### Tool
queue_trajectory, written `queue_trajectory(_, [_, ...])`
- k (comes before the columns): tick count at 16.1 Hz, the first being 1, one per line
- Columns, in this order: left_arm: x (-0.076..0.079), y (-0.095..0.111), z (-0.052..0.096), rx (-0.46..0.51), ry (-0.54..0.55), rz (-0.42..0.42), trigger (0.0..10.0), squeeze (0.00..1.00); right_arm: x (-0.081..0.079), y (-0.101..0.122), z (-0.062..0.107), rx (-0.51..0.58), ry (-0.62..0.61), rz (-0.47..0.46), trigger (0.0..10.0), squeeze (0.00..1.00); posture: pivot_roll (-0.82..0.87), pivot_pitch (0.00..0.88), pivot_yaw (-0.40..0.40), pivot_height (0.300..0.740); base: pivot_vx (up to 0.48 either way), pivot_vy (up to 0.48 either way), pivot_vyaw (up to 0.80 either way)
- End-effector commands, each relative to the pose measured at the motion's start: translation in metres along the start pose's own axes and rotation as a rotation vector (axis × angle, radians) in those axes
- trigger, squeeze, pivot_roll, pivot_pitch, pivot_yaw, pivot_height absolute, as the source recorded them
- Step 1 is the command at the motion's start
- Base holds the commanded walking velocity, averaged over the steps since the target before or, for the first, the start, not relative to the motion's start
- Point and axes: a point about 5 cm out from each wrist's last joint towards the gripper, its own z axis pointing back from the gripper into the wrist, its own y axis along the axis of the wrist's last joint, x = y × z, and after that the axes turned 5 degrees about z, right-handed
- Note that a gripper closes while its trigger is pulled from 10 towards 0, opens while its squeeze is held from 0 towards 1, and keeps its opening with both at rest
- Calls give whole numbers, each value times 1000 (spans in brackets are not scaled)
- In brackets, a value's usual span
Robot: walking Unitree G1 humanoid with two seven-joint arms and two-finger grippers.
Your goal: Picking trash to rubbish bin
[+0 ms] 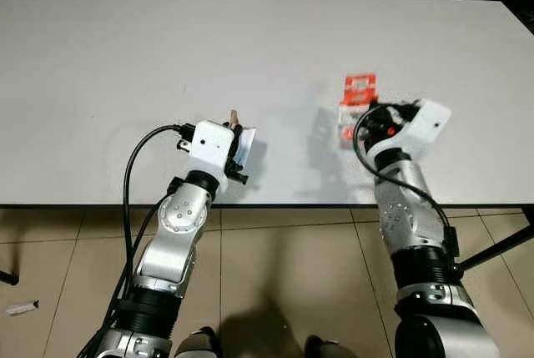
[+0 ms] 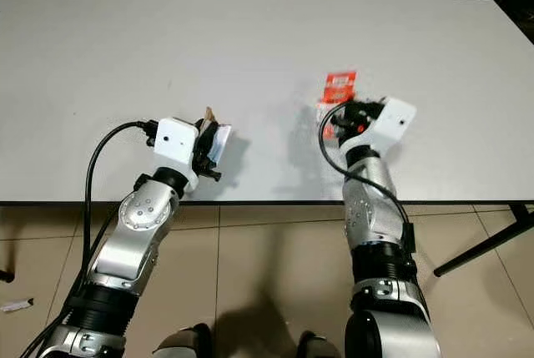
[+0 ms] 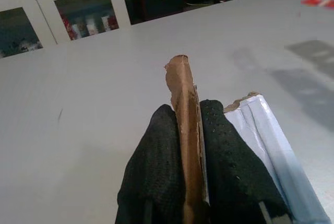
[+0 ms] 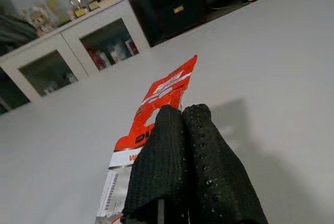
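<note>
Left claw (image 3: 189, 130) is clamped on a torn brown cardboard scrap (image 3: 183, 93) that sticks up between the two black fingers (image 3: 156, 161), with a white-blue piece (image 3: 266, 130) of the same trash lying against the right finger; it sits just above the white table (image 1: 125, 66) near the front edge. Right claw (image 4: 181, 130) is closed with fingers pressed together on the right edge of a red and white wrapper (image 1: 359, 91), which runs forward past the fingertips, away from the robot, over the table's right side, well apart from the left claw. A small bit of litter (image 1: 21, 308) lies on the tile floor (image 1: 275, 266) at far left
</note>
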Motion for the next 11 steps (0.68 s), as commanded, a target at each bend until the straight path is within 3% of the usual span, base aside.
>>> queue_trajectory(1, [-2,2,-2,18,19,26,10000,0,0,7,1,29,5,-63,10000,0,8,129,-9,740,0,0,0])
queue_trajectory(4, [-7,4,-2,42,65,35,10000,0,1,9,6,47,14,-70,10000,0,4,123,-11,740,0,0,0])
queue_trajectory(11, [-18,2,-1,72,151,38,10000,0,13,-11,31,-11,-12,-62,10000,0,-13,98,-14,740,0,0,0])
